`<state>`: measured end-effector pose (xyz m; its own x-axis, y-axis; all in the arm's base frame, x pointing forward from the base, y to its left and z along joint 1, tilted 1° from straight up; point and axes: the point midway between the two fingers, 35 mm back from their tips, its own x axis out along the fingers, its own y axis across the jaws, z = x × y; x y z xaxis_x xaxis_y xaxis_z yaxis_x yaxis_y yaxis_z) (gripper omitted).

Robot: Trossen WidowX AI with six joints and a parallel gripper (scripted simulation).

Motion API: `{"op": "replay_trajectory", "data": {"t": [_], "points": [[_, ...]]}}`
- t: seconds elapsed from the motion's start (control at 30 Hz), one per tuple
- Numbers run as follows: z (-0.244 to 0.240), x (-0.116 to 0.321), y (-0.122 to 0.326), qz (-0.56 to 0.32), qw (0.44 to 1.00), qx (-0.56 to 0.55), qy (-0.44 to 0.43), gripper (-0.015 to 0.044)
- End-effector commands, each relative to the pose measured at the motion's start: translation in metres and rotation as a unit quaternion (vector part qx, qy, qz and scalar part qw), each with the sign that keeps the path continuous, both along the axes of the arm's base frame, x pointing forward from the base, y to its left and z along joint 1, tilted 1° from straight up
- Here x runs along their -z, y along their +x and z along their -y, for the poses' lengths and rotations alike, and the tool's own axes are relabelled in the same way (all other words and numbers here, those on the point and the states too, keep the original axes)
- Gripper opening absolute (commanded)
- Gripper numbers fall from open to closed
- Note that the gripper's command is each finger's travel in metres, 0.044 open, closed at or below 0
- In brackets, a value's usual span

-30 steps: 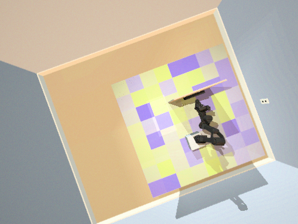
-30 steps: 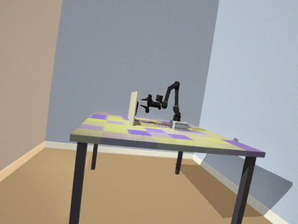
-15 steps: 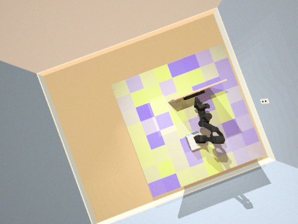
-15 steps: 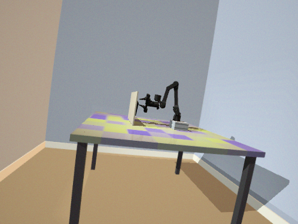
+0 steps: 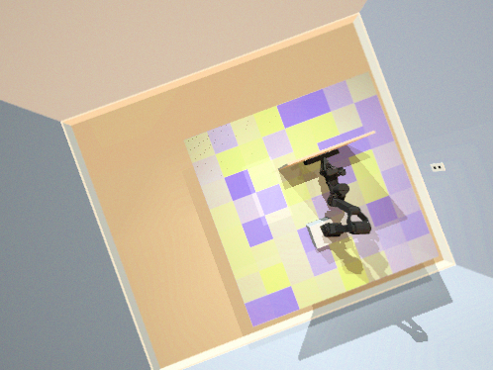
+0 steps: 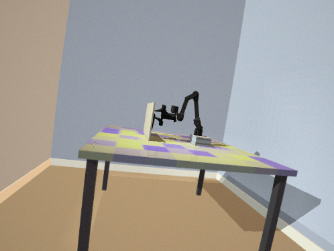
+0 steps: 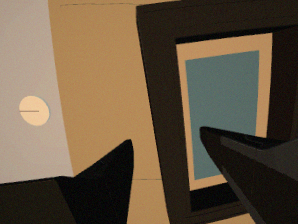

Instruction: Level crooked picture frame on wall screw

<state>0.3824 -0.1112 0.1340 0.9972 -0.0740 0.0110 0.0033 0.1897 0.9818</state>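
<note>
- The wooden panel (image 5: 363,136) (image 6: 149,121) (image 7: 102,90) stands upright on the patchwork counter (image 5: 284,252) (image 6: 214,165), with one end near the counter's right edge in the top view, nearer the upper right corner than the lower right one.
- The dark picture frame (image 5: 313,159) (image 6: 153,121) (image 7: 154,115) hangs on the side of that panel facing the arm, between its two ends.
- In the wrist view, the frame's top edge slants up to the right against the thin lines on the panel, so it looks crooked.
- Inside the frame, a pale border surrounds a teal rectangle (image 7: 220,100).
- The gripper (image 5: 324,161) (image 6: 155,113) (image 7: 166,138) is spread with nothing pinched, its tips close to the frame. Whether either tip touches it, I cannot tell.
- In the wrist view, one fingertip overlaps the teal rectangle and the other shows left of the frame.
- The black arm (image 5: 338,190) (image 6: 196,104) rises beside a pale block (image 5: 317,238) (image 6: 201,140), toward the counter's lower edge in the top view, and reaches to the panel.
- The screw is hidden.
</note>
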Motion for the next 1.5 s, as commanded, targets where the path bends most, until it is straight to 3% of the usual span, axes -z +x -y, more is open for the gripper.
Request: {"op": "replay_trajectory", "data": {"t": [0.0,1.07,1.27,1.47], "points": [[0.0007,0.0023,0.0009,-0.003,1.0,0.002,0.004,0.026],[0.001,0.0029,0.001,-0.003,1.0,0.002,0.004,0.026],[0.001,0.0029,0.001,-0.003,1.0,0.002,0.004,0.0103],[0.001,0.0029,0.001,-0.003,1.0,0.002,0.004,0.0062]]}}
